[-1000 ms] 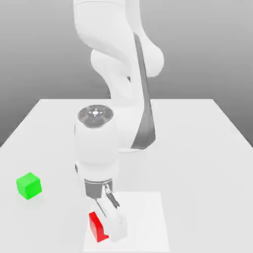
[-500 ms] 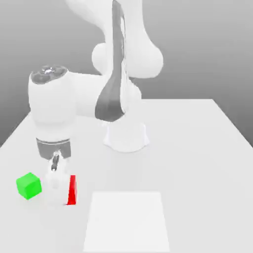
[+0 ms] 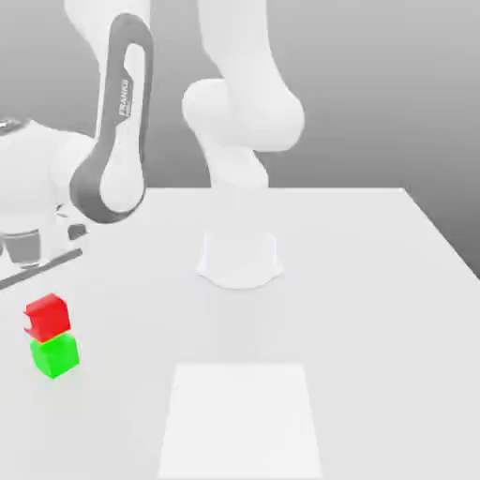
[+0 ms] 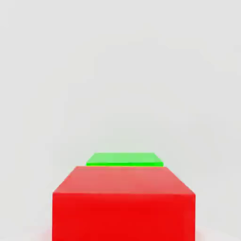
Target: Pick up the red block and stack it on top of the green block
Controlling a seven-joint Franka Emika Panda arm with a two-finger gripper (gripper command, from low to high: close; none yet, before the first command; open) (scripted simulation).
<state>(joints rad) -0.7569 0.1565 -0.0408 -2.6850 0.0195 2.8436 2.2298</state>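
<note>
At the exterior view's left, the gripper (image 3: 44,317) is over the stacking spot, reaching down around the red block (image 3: 49,321); whether its jaws are wide, narrow or holding the cube cannot be told. The red block sits directly above the green block (image 3: 56,356), slightly off its middle and a little askew, presumably so the lower cube can carry it; whether its weight already rests there is unclear. The green block stands on the table (image 3: 375,337), which gives it a flat footing. Further right come the arm's base (image 3: 240,262) and a pale square (image 3: 242,420), both well apart from the stack. Nothing seems to block lifting away, though a sideways brush could topple the upper cube.
</note>
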